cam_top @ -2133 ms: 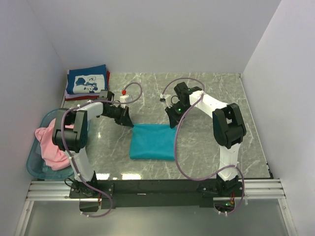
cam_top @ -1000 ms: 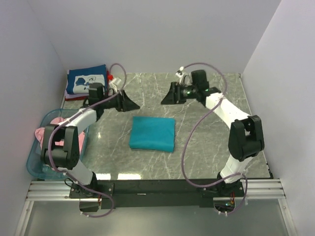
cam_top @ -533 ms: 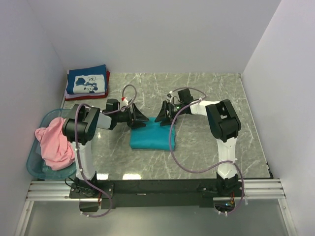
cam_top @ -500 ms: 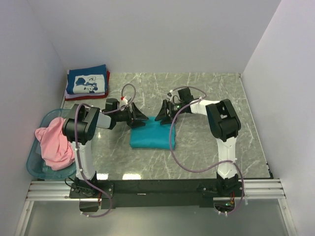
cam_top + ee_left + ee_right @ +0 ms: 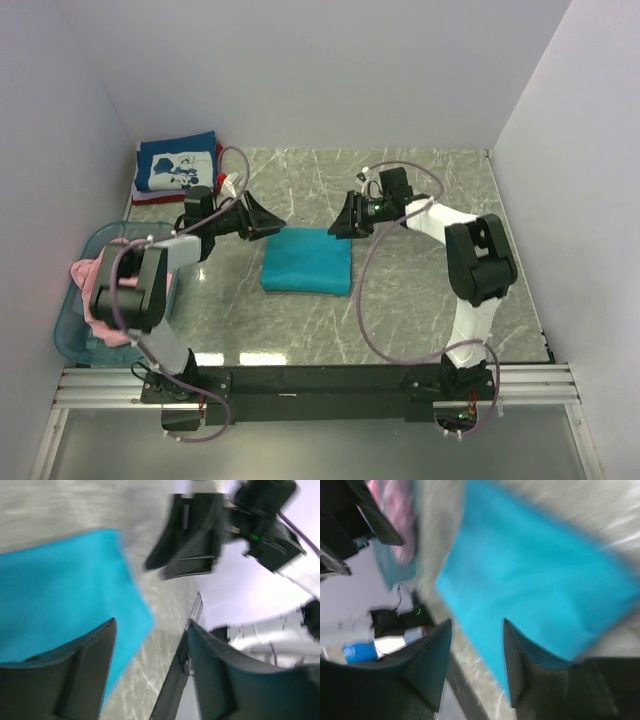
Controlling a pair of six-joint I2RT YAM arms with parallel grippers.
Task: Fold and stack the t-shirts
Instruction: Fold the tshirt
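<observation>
Teal t-shirt (image 5: 307,262), folded, lies mid-frame, with the left gripper (image 5: 268,220) over its upper-left corner and the right gripper (image 5: 340,224) over its upper-right, both parted and empty.

I see the teal shirt (image 5: 307,261) folded into a flat rectangle, well right of the basket (image 5: 68,338). The pink shirt (image 5: 84,275) lies crumpled inside the basket. Beyond the basket, the folded navy shirt (image 5: 177,165), white print up, sits on the red shirt (image 5: 219,157).
</observation>
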